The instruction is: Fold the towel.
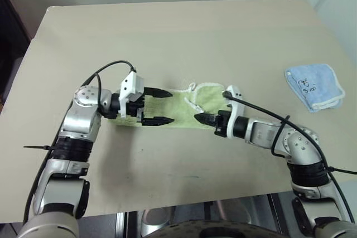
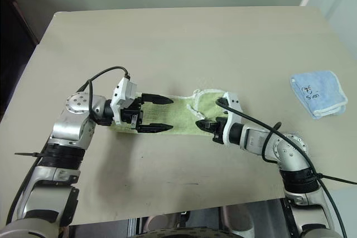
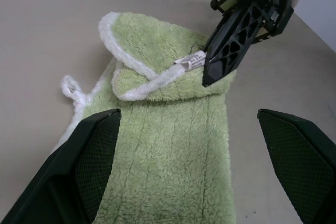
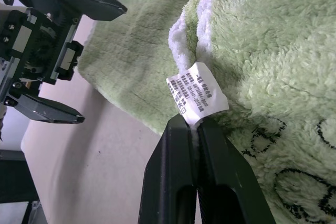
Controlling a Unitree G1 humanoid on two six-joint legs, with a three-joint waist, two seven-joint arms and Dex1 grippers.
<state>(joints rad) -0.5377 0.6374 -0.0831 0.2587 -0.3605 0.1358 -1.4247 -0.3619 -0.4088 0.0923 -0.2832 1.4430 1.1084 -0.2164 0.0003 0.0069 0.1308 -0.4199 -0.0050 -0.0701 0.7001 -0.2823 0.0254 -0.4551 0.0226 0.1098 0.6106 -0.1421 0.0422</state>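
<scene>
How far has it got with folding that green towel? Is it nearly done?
Partly done. The towel already lies as a narrow strip on the table, so a lengthwise fold looks made. In hand: the right tool is shut on the towel's edge by the white tag, with that end turned over onto the strip. The left tool hangs open over the other end. Left: finishing this fold and letting go.

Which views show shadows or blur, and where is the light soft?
Left eye view: soft, even light, faint shadows under the left gripper on the towel. Right wrist view: the tag is sharp, the right gripper near the lens looks dark.
</scene>
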